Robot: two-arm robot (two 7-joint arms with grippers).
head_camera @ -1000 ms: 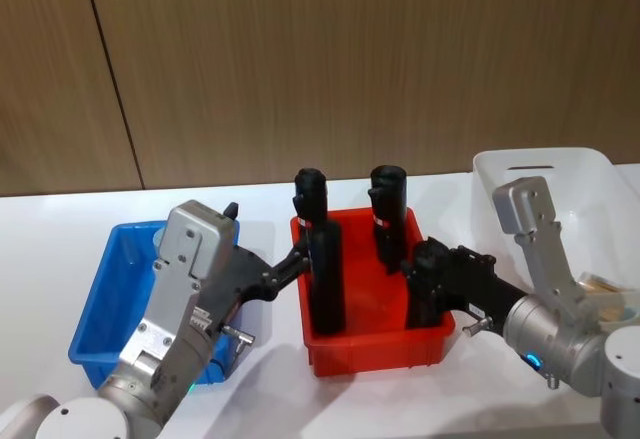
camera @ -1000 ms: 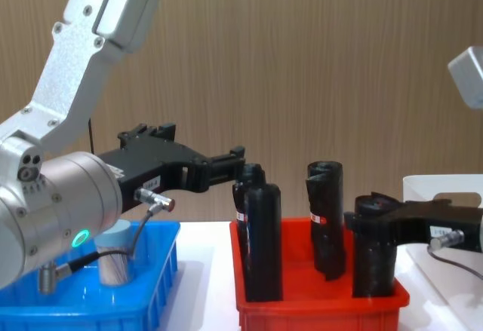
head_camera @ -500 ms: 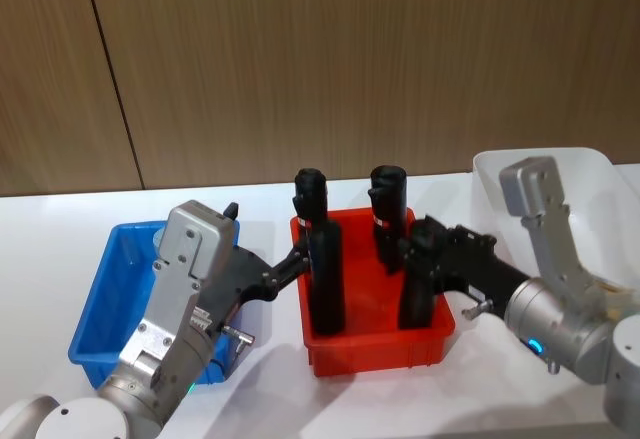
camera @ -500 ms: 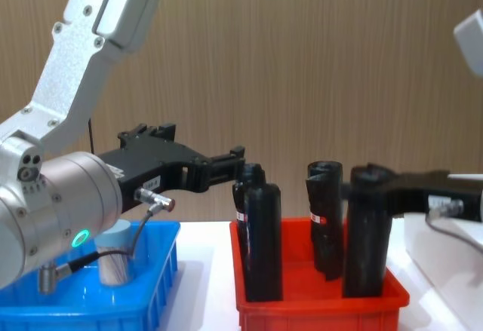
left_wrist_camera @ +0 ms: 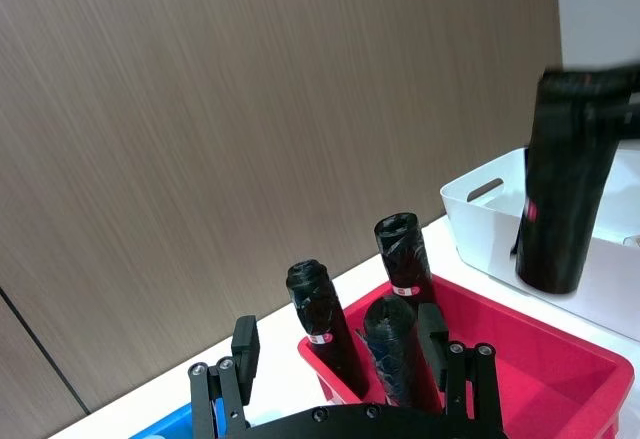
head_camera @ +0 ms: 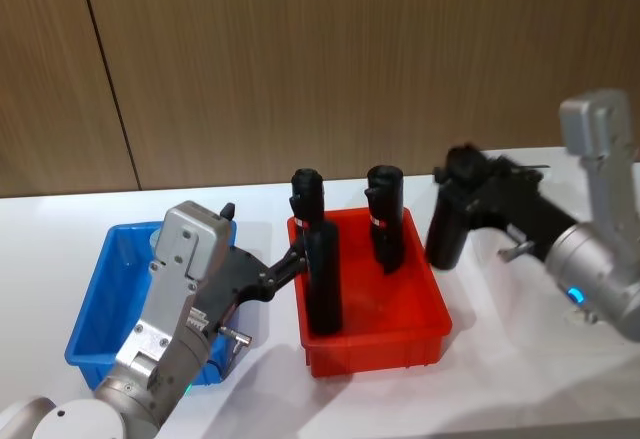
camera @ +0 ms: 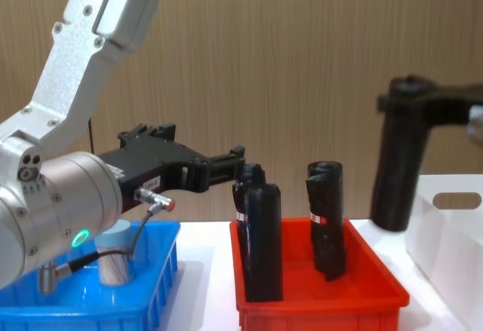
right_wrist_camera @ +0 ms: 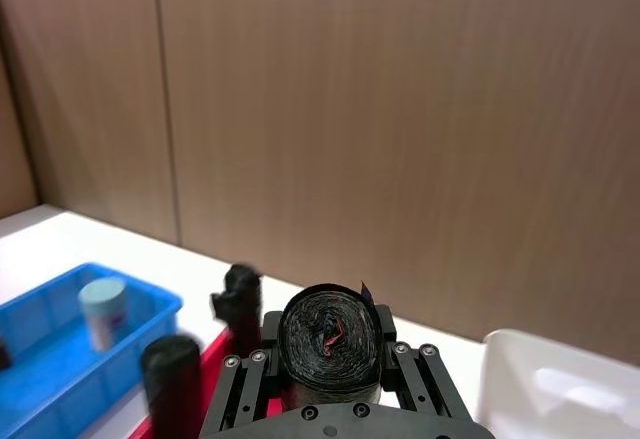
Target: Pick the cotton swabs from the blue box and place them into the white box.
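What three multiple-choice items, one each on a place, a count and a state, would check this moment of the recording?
1. Where is the black roll held by the right gripper?
A. Lifted above the red bin's right end
B. Standing in the blue box
C. Lying on the table

2. How many black rolls stand in the red bin?
A. One
B. Three
C. Five

3. What does the left gripper hold?
A. A cotton swab jar
B. A black roll
C. Nothing

Answers: 1 A, the chest view shows it hanging clear of the bin, near the white box. 2 B, the left wrist view shows three upright. 3 C, its fingers are bare, above the gap between the blue box and the red bin.
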